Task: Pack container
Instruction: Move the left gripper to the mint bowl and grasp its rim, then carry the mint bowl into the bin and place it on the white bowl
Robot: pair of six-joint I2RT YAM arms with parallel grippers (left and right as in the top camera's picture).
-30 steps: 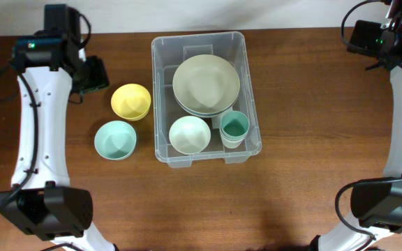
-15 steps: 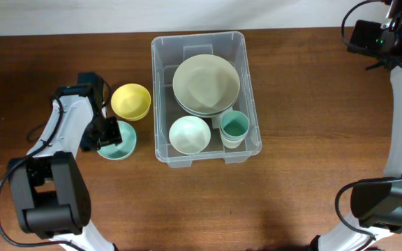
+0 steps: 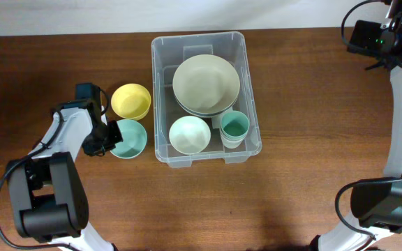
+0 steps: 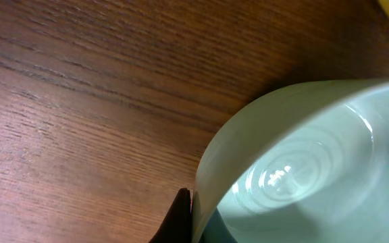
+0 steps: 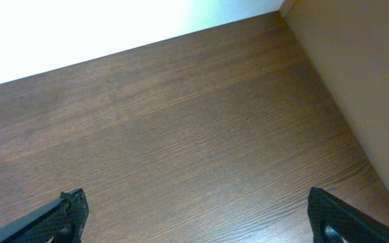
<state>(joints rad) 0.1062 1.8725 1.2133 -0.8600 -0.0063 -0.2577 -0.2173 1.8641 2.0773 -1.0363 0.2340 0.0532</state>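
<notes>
The container (image 3: pixel 155 97), a clear bin mid-table, holds stacked pale plates (image 3: pixel 206 85), a pale green bowl (image 3: pixel 189 134) and a teal cup (image 3: pixel 234 127). Left of it stand a yellow bowl (image 3: pixel 131 102) and a mint bowl (image 3: pixel 129 138). My left gripper (image 3: pixel 107 137) is shut on the mint bowl's left rim. In the left wrist view the mint bowl (image 4: pixel 296 155) fills the right side, with its wall pinched in the left gripper (image 4: pixel 193 216) between a dark outer finger (image 4: pixel 179 217) and the inner one. My right gripper (image 5: pixel 198 216) hangs open over bare wood, far back right.
The right arm's wrist (image 3: pixel 372 36) sits at the back right corner, beside a beige wall (image 5: pixel 363 74). Brown wooden table (image 3: pixel 313 160) spreads around the bin. The yellow bowl stands close behind the mint bowl.
The left arm swung down from the back left to the mint bowl and its gripper shut on the rim. The bowl slid slightly right toward the bin. The right arm stayed still.
</notes>
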